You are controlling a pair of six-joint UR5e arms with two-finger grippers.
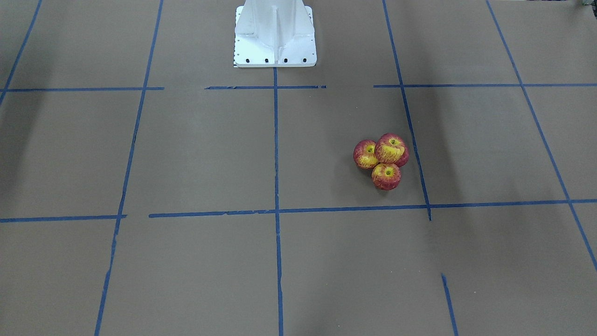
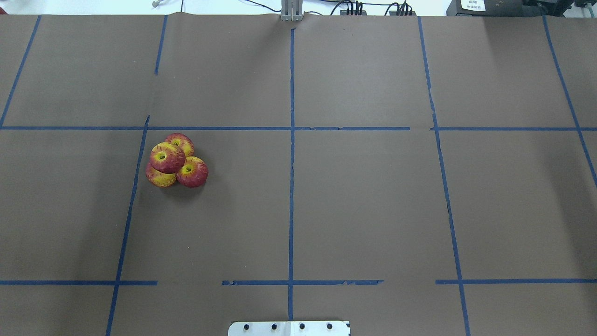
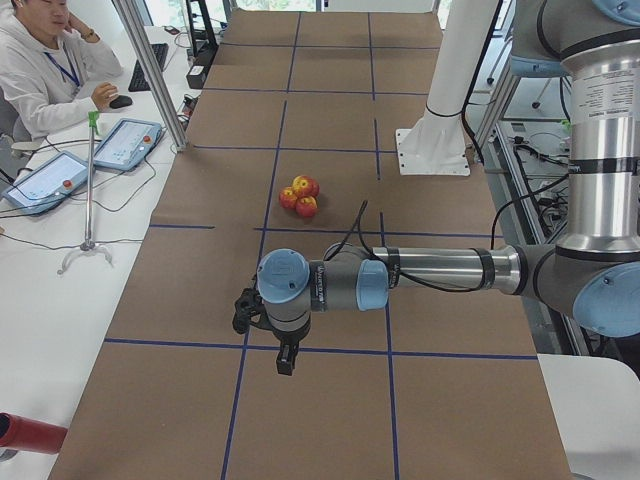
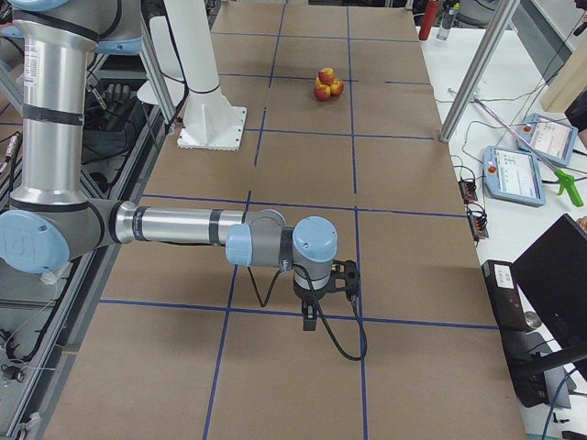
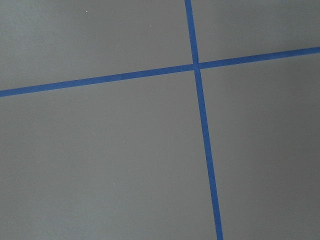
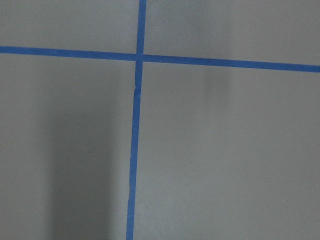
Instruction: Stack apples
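Note:
Four red-and-yellow apples sit in a tight cluster on the brown table. In the overhead view three lie on the table (image 2: 192,171) (image 2: 179,141) (image 2: 159,178) and one apple (image 2: 167,157) rests on top of them. The front-facing view shows the top apple (image 1: 391,149) and three lower ones (image 1: 366,155) (image 1: 386,176). The cluster also shows in the left view (image 3: 301,193) and the right view (image 4: 326,82). My left gripper (image 3: 284,368) and right gripper (image 4: 309,323) hang far from the apples, near the table's two ends. I cannot tell whether either is open or shut.
Blue tape lines (image 2: 291,154) divide the table into squares. The white robot base (image 1: 275,37) stands at the table's edge. A side bench with tablets (image 3: 125,143) and a metal post (image 3: 150,70) runs along the operators' side, where a person (image 3: 40,60) sits.

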